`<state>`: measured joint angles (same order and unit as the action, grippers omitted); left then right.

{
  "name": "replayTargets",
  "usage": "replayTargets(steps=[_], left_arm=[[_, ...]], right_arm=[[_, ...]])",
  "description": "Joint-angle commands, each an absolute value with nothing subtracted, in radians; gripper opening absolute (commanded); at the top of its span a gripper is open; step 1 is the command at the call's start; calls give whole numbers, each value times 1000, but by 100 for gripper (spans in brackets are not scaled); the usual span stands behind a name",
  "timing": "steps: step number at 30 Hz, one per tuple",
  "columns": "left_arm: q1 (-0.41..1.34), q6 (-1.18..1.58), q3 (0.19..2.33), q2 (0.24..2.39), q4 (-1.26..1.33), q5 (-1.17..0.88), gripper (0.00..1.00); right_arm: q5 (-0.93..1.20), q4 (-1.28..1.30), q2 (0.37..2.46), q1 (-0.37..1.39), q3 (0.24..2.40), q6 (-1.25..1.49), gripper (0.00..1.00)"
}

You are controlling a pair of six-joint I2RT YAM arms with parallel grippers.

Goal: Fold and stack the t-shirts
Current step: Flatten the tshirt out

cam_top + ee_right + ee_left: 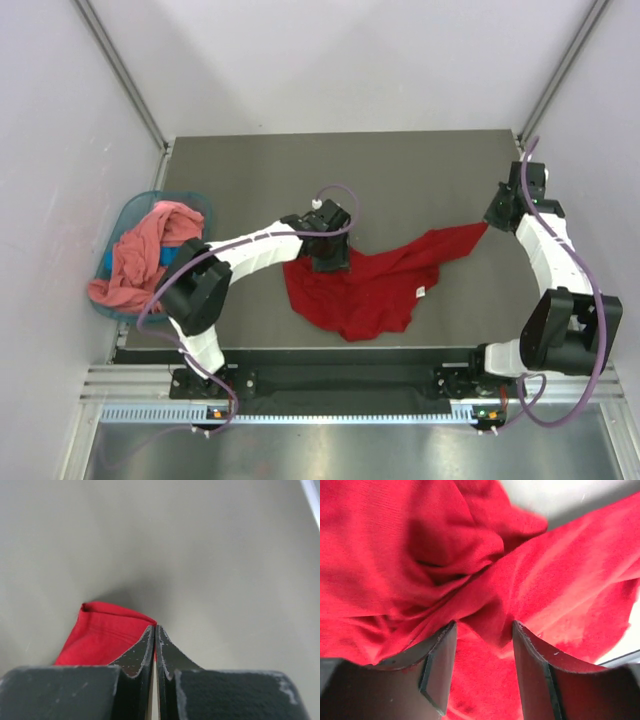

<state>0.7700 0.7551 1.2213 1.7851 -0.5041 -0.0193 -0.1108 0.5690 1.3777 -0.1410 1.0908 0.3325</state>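
The deep red t-shirt (375, 285) lies crumpled on the dark table (300, 170), its small white label (421, 291) facing up. One corner is stretched out to the right, where my right gripper (492, 218) is shut on it. The right wrist view shows the jaws (155, 628) pressed together on the red hem (102, 635). My left gripper (331, 258) is down on the shirt's upper left part. In the left wrist view it (484, 626) stands open over bunched red cloth (445, 545), which it does not pinch. A salmon-pink t-shirt (140, 255) is heaped in the basket.
The teal plastic basket (128, 214) sits at the table's left edge, the pink shirt spilling over its rim. Grey walls with metal rails close in the back and both sides. Bare table surface (200, 540) extends behind the red shirt.
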Motion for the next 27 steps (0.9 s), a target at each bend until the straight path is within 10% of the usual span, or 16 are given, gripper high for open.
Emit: replayTargets(steps=[1,27], left_arm=[[694,704,1316,1669,-526,22,54],[577,419,1255,1724,-406,-166,57]], right_arm=[[-92,512,1368,-147,1082,325,0],[21,474,1332,-146,1109,351,0]])
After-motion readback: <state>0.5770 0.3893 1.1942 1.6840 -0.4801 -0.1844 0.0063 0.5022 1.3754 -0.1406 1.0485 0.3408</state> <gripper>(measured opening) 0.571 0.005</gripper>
